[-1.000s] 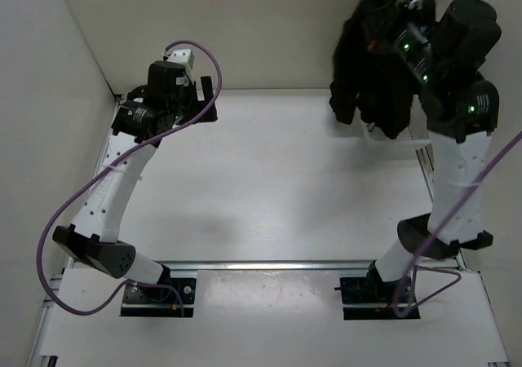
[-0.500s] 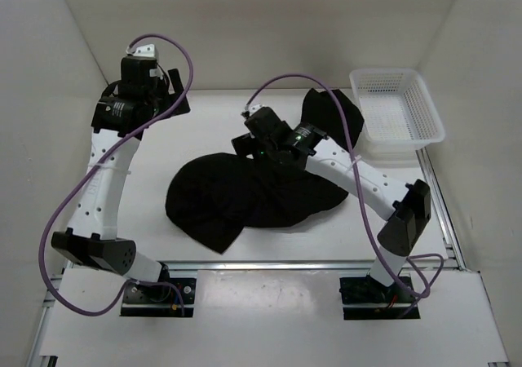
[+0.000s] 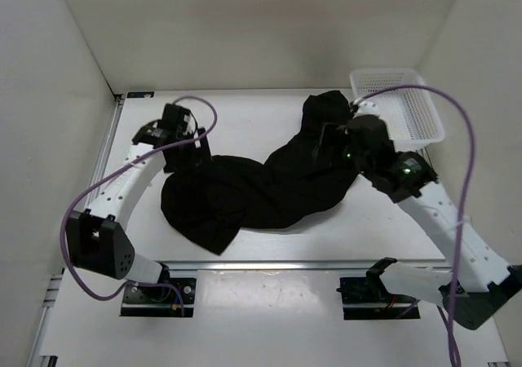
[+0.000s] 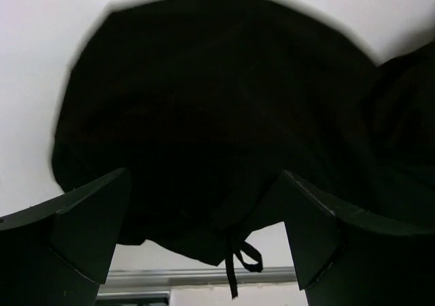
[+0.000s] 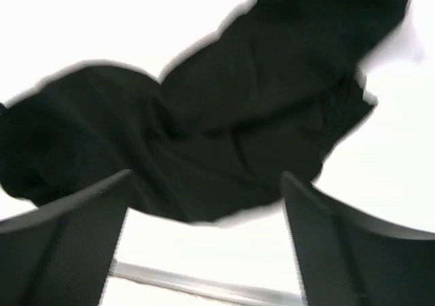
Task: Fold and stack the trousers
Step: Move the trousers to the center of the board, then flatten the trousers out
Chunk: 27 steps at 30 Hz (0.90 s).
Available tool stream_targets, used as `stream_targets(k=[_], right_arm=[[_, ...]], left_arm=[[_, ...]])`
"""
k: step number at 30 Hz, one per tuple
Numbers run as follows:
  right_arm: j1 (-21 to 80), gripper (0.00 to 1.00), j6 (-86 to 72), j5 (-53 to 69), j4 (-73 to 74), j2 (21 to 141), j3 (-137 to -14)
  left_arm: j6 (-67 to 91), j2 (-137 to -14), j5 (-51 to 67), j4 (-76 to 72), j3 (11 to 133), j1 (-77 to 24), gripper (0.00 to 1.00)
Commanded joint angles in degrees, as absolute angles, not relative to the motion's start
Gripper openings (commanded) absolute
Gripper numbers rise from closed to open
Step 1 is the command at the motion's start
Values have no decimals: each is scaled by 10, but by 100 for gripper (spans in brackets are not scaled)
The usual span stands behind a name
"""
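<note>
**Jaws of both arms stand open above the black trousers**

Left jaws are spread wide and hold nothing. In the left wrist view the two dark fingers [image 4: 81, 231] stand far apart at the lower corners, and only cloth and counter show between them. Right jaws are also apart and empty. In the right wrist view their fingers [image 5: 68, 251] frame the cloth from both sides without touching it.

The pair of plain black soft-cloth trousers [image 3: 253, 187] lies crumpled on the white counter [image 3: 245, 114] as one long heap, not folded. It runs from the front left of the middle towards the back right. Its far end lies near the white plastic mesh basket [image 3: 400, 77] in the back right corner, and I cannot tell if it touches the basket.

The left arm [image 3: 130, 179] reaches to the left end of the heap, with its jaws over the edge of the cloth. The right arm [image 3: 432, 208] reaches to the far end, with its jaws above the cloth just beside the basket.

In the left wrist view a small black cord [image 4: 238, 265] hangs out from the near edge of the trousers [image 4: 217, 115] and lies on the counter, close to a metal rail [image 4: 204, 276]. The right wrist view shows the trousers [image 5: 238, 136] as a wrinkled band across the counter.
</note>
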<state>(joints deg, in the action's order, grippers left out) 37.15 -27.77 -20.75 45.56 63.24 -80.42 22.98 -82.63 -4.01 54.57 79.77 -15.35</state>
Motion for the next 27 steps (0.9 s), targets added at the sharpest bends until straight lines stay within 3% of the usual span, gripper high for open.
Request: stream_targets(k=[1, 4, 7, 11, 12, 13, 15, 16, 17, 18, 19, 22, 23, 25, 27], right_arm=[[343, 98, -323, -158, 491, 648, -703], [263, 100, -348, -119, 469, 632, -617], [146, 100, -348, 29, 387, 614, -540], [84, 100, -343, 112, 315, 632, -469], [77, 100, -338, 119, 291, 643, -464], [63, 96, -338, 129, 278, 656, -464], [47, 90, -337, 164, 258, 706, -464], [41, 83, -337, 178, 225, 735, -456], [35, 80, -337, 191, 208, 749, -456], [35, 77, -337, 206, 186, 763, -448], [42, 74, -337, 226, 162, 793, -440], [83, 48, -335, 225, 145, 858, -486], [94, 19, -324, 215, 174, 867, -508], [117, 0, -319, 160, 209, 855, -577], [122, 0, -311, 115, 253, 839, -631]], left_arm=[[306, -788, -11, 524, 692, -164, 100], [334, -783, -18, 505, 638, -188, 100], [339, -812, -50, 492, 625, -195, 100], [344, -847, -57, 474, 613, -195, 100], [345, -852, -51, 474, 613, -195, 94], [345, -858, -43, 465, 613, -195, 79], [345, -866, -38, 465, 622, -195, 59], [345, -866, -38, 465, 627, -195, 46], [345, -866, -38, 465, 628, -195, 15], [345, -866, -38, 465, 645, -195, 10], [338, -860, -38, 465, 653, -195, 10], [333, -845, -39, 484, 707, -195, 10], [333, -845, -40, 507, 730, -195, 10], [318, -839, -70, 539, 820, -195, 10], [308, -839, -97, 589, 898, -195, 10]])
